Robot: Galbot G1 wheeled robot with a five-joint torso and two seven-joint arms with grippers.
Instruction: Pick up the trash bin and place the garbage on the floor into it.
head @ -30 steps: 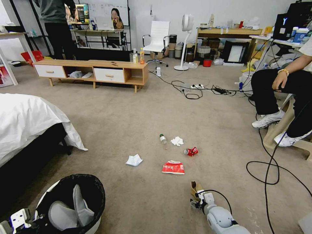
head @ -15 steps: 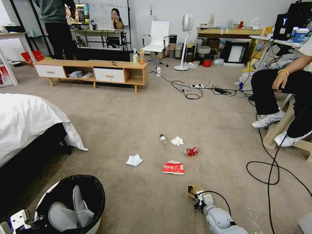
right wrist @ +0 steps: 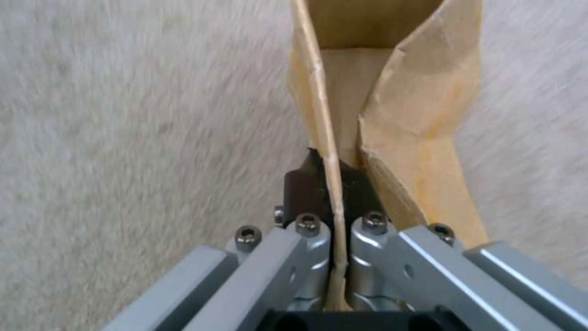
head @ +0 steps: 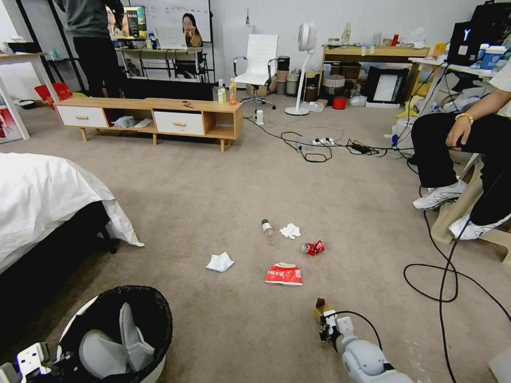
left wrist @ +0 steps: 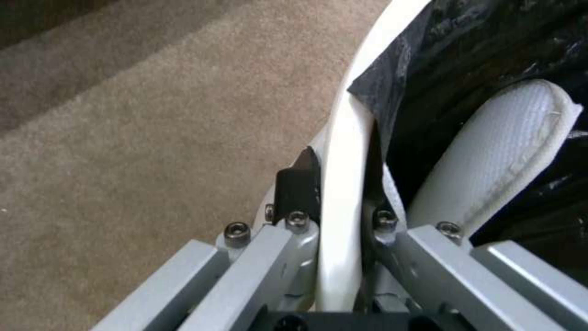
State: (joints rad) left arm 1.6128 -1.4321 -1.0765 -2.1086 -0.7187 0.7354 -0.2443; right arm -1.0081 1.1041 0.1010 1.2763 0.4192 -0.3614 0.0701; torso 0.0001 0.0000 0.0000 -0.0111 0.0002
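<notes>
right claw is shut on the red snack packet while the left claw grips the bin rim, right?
Not quite. The right claw is shut on the brown cardboard piece, as the right wrist view shows; the red snack packet lies on the carpet. The left claw does grip the trash bin rim.

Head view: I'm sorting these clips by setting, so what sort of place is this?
Probably a bedroom mock-up inside a lab or office: a white-sheeted bed and low wooden TV cabinet stand on beige-grey carpet, while cluttered wooden desks and loose black cables crowd the back.
</notes>
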